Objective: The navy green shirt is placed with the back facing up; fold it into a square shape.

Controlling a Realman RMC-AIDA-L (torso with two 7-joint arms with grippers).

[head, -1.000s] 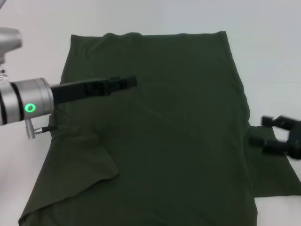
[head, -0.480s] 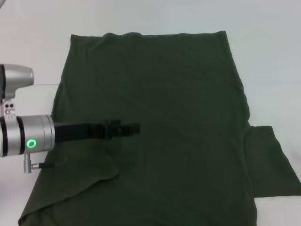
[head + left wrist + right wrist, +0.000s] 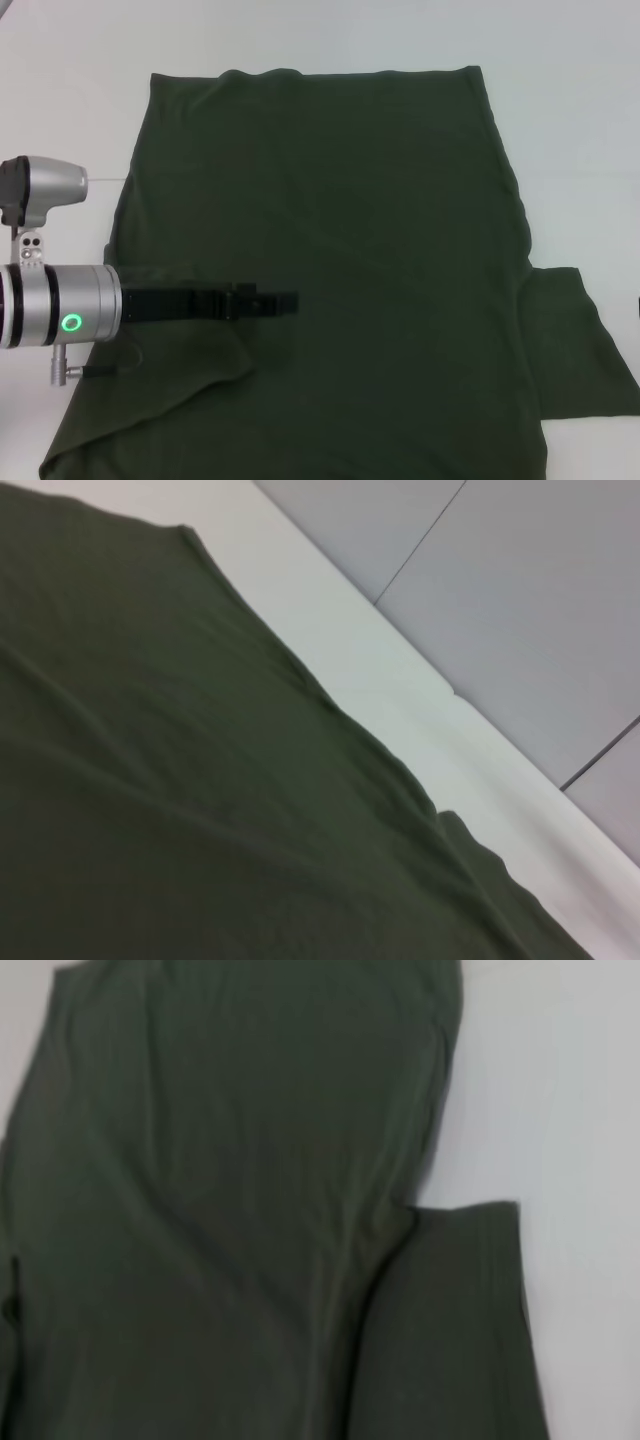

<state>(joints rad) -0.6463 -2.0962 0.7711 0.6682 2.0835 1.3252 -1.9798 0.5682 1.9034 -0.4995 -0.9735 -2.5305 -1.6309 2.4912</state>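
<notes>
The navy green shirt (image 3: 380, 220) lies spread flat on the white table, plain side up, and fills most of the head view. Its left sleeve (image 3: 180, 370) is folded in over the body, while the right sleeve (image 3: 580, 345) still sticks out sideways. My left gripper (image 3: 285, 302) reaches in from the left, low over the shirt's left half, dark against the dark cloth. The left wrist view shows shirt cloth (image 3: 150, 780) and its edge. In the right wrist view the shirt (image 3: 230, 1210) and the spread sleeve (image 3: 450, 1330) appear from above. The right gripper is out of view.
White table (image 3: 560, 120) surrounds the shirt on the far side and both sides. The table's far edge (image 3: 470, 695) and a grey tiled floor (image 3: 520, 590) show in the left wrist view. The left arm's silver wrist (image 3: 60, 305) sits over the shirt's left edge.
My left arm has swung from the middle of the shirt's left half toward the near side. The right gripper, earlier at the right sleeve, has withdrawn out of the head view.
</notes>
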